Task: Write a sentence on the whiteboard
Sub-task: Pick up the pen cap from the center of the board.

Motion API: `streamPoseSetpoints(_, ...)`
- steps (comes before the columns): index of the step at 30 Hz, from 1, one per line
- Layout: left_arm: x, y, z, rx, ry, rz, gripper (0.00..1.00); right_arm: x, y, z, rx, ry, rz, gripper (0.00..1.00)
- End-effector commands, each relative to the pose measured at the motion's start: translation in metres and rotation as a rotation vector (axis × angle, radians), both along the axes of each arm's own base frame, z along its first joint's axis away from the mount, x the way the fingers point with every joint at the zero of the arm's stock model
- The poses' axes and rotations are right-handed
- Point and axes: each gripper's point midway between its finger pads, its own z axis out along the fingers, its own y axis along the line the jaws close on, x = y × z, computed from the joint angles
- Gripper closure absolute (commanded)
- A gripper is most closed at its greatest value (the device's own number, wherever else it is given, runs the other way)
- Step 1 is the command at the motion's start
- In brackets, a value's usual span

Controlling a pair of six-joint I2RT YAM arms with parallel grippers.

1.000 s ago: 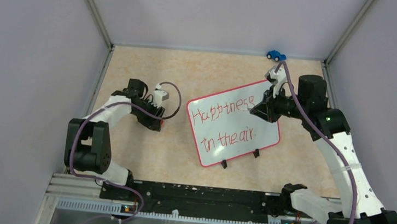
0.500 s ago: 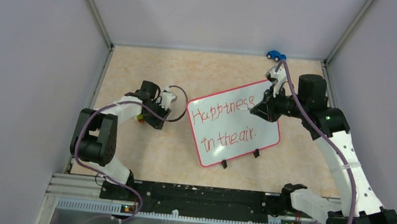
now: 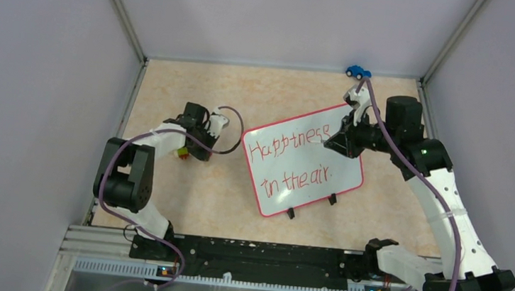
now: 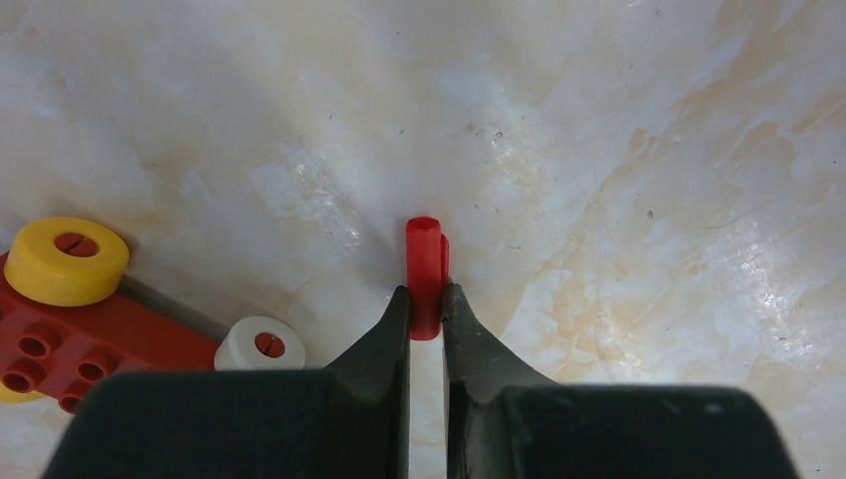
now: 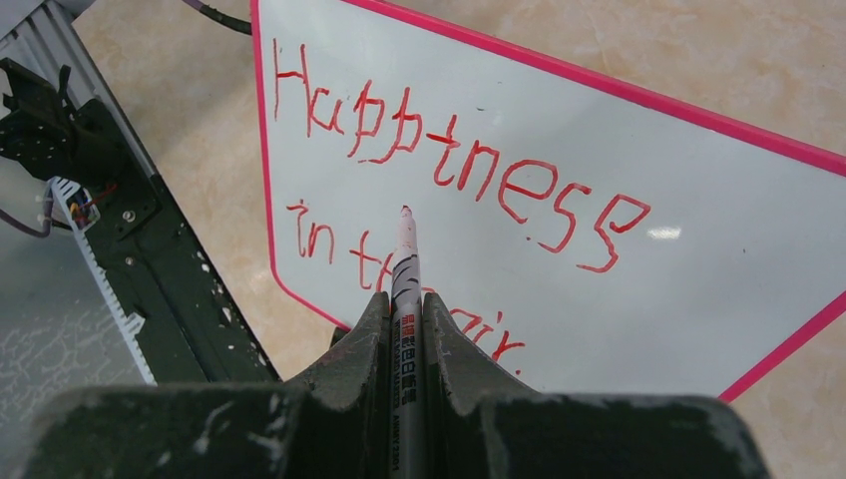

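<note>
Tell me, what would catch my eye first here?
The whiteboard in the middle of the table, bearing the sentence "Happiness in the air." in red handwriting. The right gripper holds a marker pointed at it, while the left gripper, off to its left, pinches a small red cap.

Robotics lab test cell: plain grey panels [image 3: 45, 96] on metal corner posts [image 3: 119, 9] wall in a marble-patterned tabletop [image 3: 175, 87]. The white-and-black left arm [image 3: 159, 139] and right arm [image 3: 449, 199] stand bolted to a black base rail [image 3: 251, 253], with purple cables [image 3: 374, 114] running along them. A small whiteboard [image 3: 307, 193] and a blue toy car [image 3: 356, 72] sit on the surface.
</note>
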Motion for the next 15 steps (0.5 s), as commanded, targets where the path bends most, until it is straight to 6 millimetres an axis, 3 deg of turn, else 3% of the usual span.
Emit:
streamPoseSetpoints(1, -0.004, -0.002, 0.002, -0.023, 0.025, 0.025, 0.91, 0.006, 0.0, 0.018, 0.021, -0.061, 0.003, 1.0)
streamPoseSetpoints(8, -0.002, 0.004, 0.025, -0.046, 0.009, 0.039, 1.0, 0.006, 0.001, 0.018, 0.024, -0.057, 0.01, 1.0)
streamPoseSetpoints(11, 0.009, 0.009, 0.063, -0.094, -0.062, 0.054, 1.0, 0.007, 0.003, 0.021, 0.035, -0.054, 0.014, 1.0)
streamPoseSetpoints(15, 0.03, 0.012, 0.141, -0.156, -0.224, 0.058, 1.0, 0.006, 0.009, 0.029, 0.075, -0.043, 0.028, 1.0)
